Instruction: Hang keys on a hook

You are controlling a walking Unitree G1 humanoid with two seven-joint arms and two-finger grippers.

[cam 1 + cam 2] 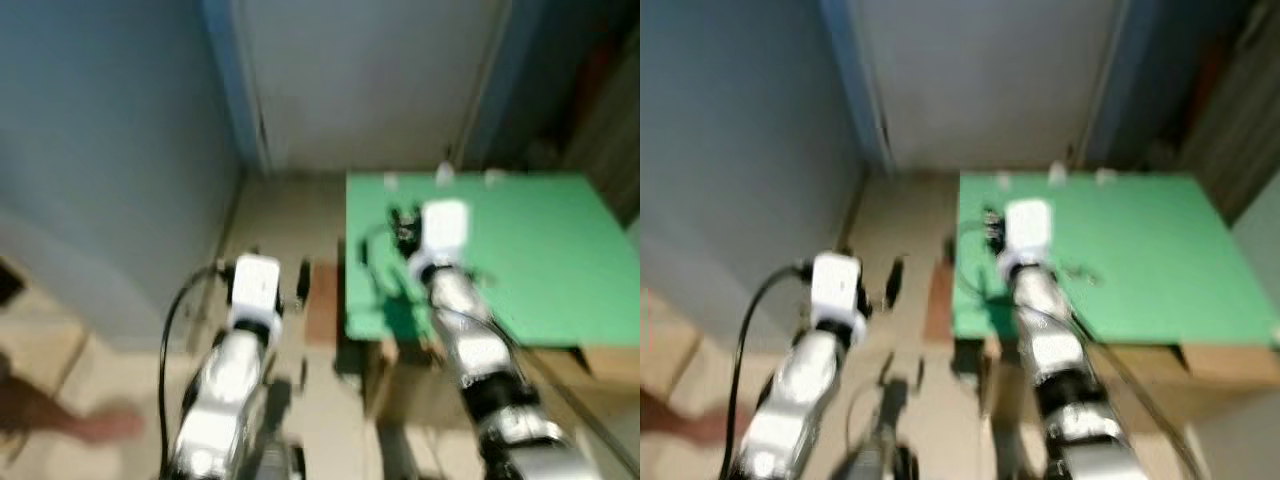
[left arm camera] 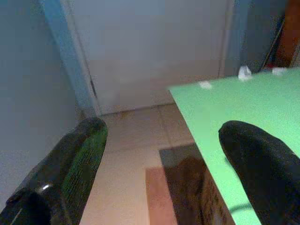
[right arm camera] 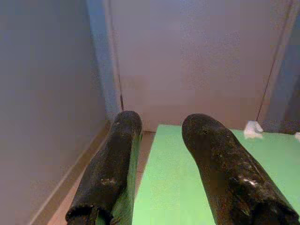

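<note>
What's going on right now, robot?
Left hand open over floor. Right hand open, empty, above green table. Small white bits at far edge. Keys unclear.

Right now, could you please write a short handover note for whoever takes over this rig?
Left end effector: open, holding nothing, over the floor beside the green tabletop.
Right end effector: open, holding nothing, over the near-left part of the tabletop, facing the pale door.
Job's things: a small dark item lies on the green top just right of the right arm; too blurred to confirm it is the keys. Three small white pieces sit along the far edge, possibly hooks.
Done: nothing visibly hung.
Left: confirm the keys, grasp them, hang them.
</note>
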